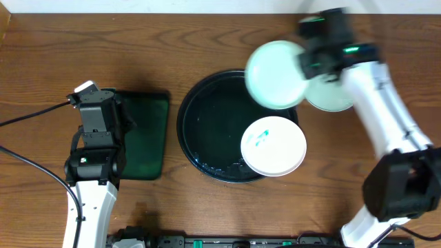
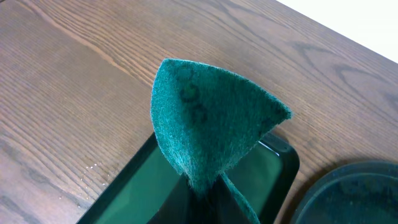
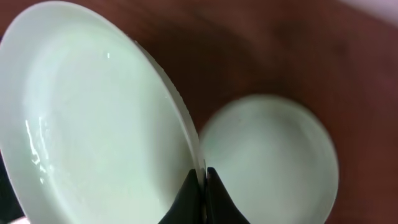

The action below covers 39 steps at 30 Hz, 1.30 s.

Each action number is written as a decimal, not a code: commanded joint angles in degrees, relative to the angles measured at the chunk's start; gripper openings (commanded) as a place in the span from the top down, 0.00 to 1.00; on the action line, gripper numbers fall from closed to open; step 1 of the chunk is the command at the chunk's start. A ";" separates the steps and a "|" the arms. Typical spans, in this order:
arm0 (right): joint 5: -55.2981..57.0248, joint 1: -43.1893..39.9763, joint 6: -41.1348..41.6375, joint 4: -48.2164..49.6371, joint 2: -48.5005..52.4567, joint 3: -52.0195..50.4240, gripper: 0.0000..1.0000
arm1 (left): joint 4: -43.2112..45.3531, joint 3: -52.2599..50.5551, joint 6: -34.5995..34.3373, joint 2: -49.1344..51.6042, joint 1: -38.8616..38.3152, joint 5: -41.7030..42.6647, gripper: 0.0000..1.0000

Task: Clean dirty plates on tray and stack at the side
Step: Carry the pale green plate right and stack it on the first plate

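The round black tray (image 1: 200, 117) lies mid-table. One white plate (image 1: 273, 146) with a teal smear rests on its right part. My right gripper (image 1: 308, 62) is shut on the rim of a clean pale mint plate (image 1: 275, 74) and holds it in the air over the tray's far right edge; it fills the left of the right wrist view (image 3: 93, 118), pinched by the fingers (image 3: 203, 171). Another plate (image 1: 334, 96) lies on the table right of the tray, also in the right wrist view (image 3: 273, 162). My left gripper (image 1: 96, 114) is shut on a teal cloth.
A small rectangular dark-green tray (image 1: 148, 134) lies left of the black tray, under my left gripper; its rim shows in the left wrist view (image 2: 283, 165). A black cable (image 1: 27, 117) runs across the left side of the wooden table.
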 commanded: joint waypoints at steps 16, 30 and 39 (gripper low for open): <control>-16.55 -22.95 14.71 3.72 13.79 -0.20 0.71 | -0.11 0.00 -0.55 0.50 0.31 0.11 0.92; -16.65 -17.22 19.61 -8.81 7.02 -0.20 0.29 | -0.11 0.00 -0.57 0.61 0.31 0.11 0.92; 7.06 -2.75 33.46 -25.31 -6.19 -0.24 0.21 | -0.20 0.00 -0.52 0.61 0.31 0.11 0.93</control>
